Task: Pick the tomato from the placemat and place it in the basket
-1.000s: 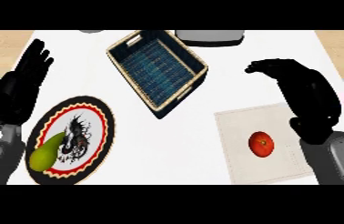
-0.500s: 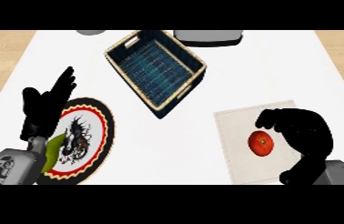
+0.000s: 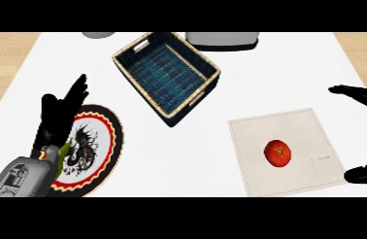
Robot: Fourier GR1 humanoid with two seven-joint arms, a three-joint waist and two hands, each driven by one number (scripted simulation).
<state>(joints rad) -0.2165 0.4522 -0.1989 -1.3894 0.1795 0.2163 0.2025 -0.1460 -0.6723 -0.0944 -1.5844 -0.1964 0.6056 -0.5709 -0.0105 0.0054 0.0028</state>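
The red tomato lies uncovered near the middle of the pale square placemat at the lower right. The wicker basket with its dark blue lining stands at an angle up the middle of the counter, nothing in it. My right hand is mostly past the right edge: a straight finger shows above the placemat's far corner and the thumb tip near its lower corner, both apart from the tomato. It is open. My left hand stays open at the left, fingers up, over the plate.
A round plate with a red scalloped rim lies at the lower left. A green fruit on it is partly hidden by my left wrist. Two grey objects sit at the counter's far edge behind the basket.
My right hand, which hung curled over the tomato half a second ago, has swung out to the right and opened, leaving the tomato on the placemat. The left hand shifted only slightly.
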